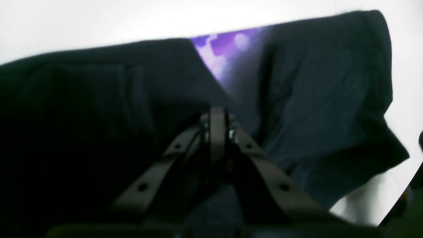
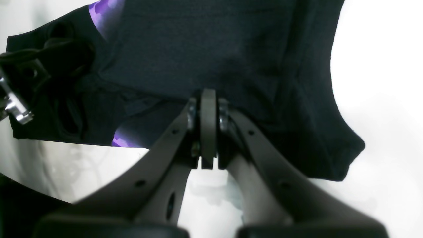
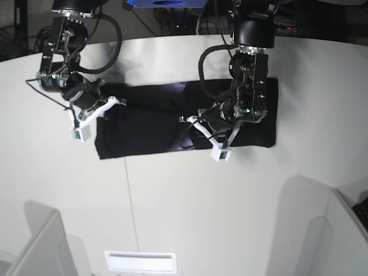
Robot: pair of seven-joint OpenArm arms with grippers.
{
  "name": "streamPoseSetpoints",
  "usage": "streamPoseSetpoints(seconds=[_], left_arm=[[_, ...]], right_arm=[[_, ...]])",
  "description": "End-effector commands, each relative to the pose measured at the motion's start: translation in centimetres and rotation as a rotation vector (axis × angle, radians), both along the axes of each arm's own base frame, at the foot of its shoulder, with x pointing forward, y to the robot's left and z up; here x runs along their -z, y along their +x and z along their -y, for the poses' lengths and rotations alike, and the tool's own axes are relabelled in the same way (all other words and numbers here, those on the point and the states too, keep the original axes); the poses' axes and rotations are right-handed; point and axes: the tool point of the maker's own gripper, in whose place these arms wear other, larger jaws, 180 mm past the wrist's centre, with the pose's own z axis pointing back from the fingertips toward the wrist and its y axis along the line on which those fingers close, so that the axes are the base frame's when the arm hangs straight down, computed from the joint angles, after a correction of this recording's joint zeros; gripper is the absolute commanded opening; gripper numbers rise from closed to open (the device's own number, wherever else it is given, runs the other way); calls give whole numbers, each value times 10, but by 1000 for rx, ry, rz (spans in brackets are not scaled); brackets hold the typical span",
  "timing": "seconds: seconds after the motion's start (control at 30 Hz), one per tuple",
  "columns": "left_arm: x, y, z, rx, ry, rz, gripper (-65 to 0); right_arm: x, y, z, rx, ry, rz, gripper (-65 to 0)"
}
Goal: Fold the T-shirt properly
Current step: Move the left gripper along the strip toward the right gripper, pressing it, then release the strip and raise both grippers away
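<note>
Black cotton T-shirt point(image 3: 149, 123) lies flat on the white bench point(image 3: 201, 201). Left gripper point(image 1: 217, 114) and right gripper point(image 2: 208, 99): jaws clenched, both empty.

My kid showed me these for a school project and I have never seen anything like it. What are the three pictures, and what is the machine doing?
It is a robot with two arms working at a white table. The base picture looks down from above; the other two come from cameras on each wrist, looking along the tool. A black T-shirt lies on the table, partly folded, with a bit of purple print showing. The left tool and the right tool are both shut, both empty. In the overhead view the left arm appears on the right side.
</note>
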Motion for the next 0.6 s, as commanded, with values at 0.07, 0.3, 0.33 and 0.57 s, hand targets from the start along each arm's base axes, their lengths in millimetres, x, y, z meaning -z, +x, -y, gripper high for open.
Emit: streamPoseSetpoints(seconds=[0.07,0.3,0.33,0.57], left_arm=[[-26,17,8,-2,-36,81,-650],[-81,3,-44,-47,61,275,-650],[-82,-4,-58,-57,91,282,-650],[-84,-33,-164,-214,233,276,-650]], right_arm=[[-12,10,1,1,2,51,-650],[-24,25,41,118,-14,86,-650],[-22,27,44,126,-10,66,-650],[-15,44,62,169,185,-49,-336]])
